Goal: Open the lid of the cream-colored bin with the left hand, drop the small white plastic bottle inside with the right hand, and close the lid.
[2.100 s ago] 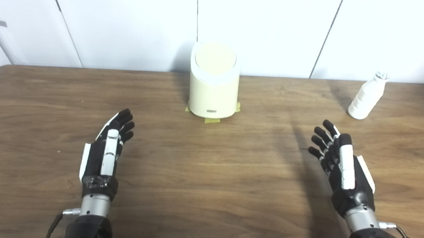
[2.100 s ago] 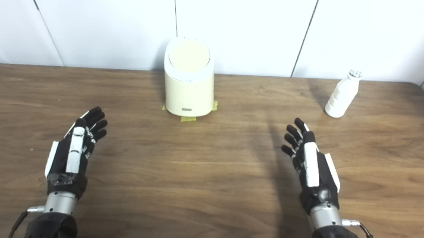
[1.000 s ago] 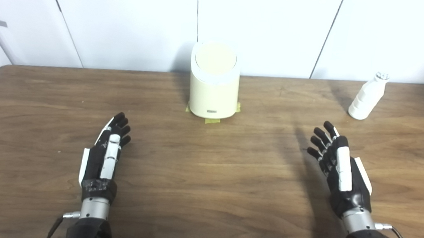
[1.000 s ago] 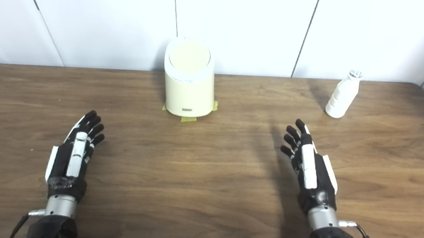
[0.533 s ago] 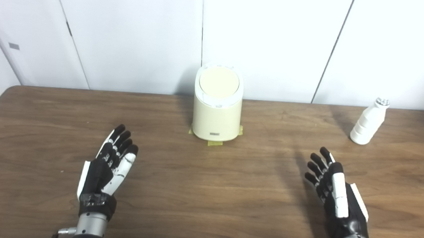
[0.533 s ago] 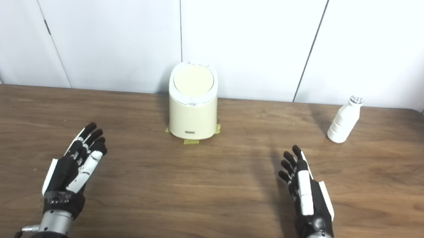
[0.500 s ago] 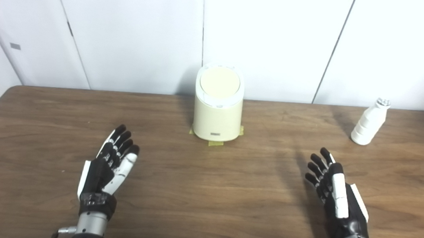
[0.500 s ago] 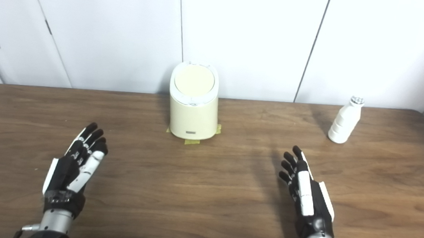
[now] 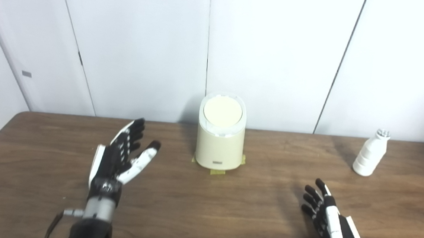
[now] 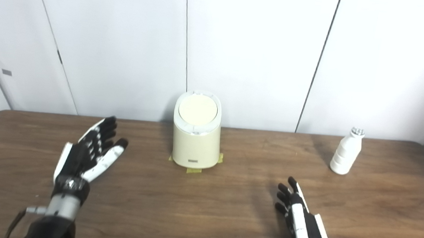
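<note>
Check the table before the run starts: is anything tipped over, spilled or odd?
Nothing stands out. The bin stands upright with its lid shut, on bits of yellow tape. The bottle stands upright, far right. Both the left hand and right hand are open, holding nothing.

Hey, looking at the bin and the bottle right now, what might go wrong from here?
1. The bottle is tall, narrow and upright near the table's far right; a clumsy approach by the open right hand may topple it.
2. The bin stands with its lid shut; the open left hand pushing sideways may shift it off its tape marks.
</note>
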